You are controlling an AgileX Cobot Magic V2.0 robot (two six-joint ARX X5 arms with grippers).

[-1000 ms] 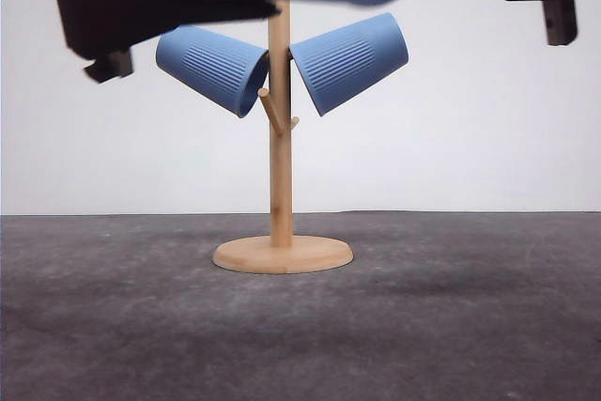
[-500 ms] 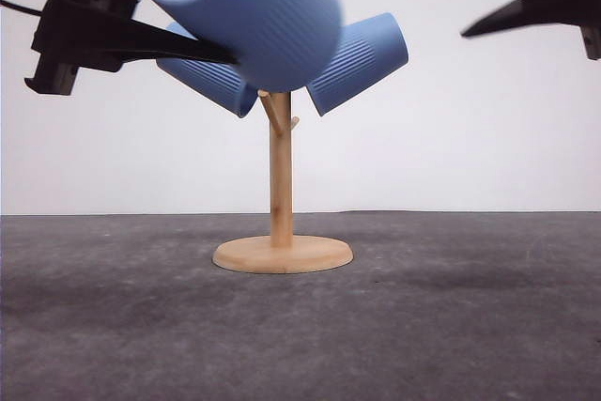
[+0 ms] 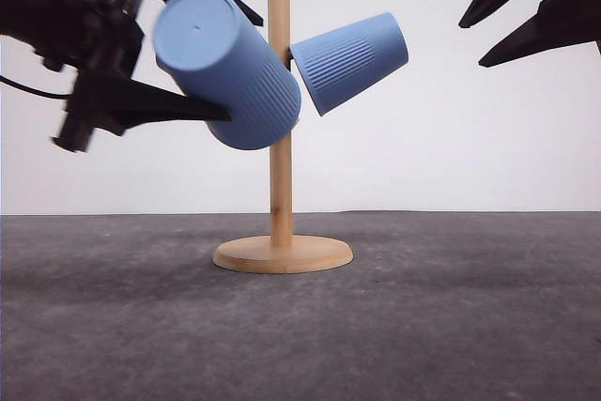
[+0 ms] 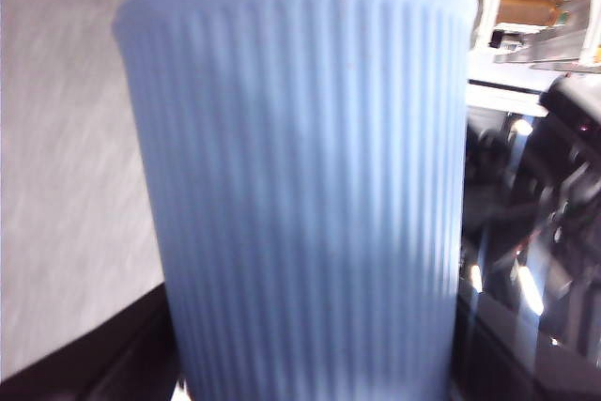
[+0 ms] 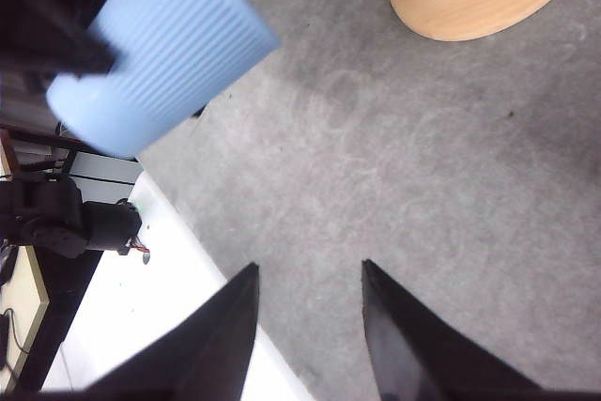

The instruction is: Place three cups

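Swung down and tilted since half a second ago: left claw (image 3: 211,91) pinching cup (image 3: 225,68) against the peg stand (image 3: 279,185), seemingly near a peg. Right claw (image 5: 305,326) spread, empty. Light, stiff, ribbed; best gripped mid-wall.

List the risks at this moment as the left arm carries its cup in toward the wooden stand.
1. The held cup, clamped in the left gripper, sits in front of the stand's post; a misjudged approach might knock the stand over.
2. It is near the hung cup and may dislodge it.
3. The open right gripper cannot steady anything.
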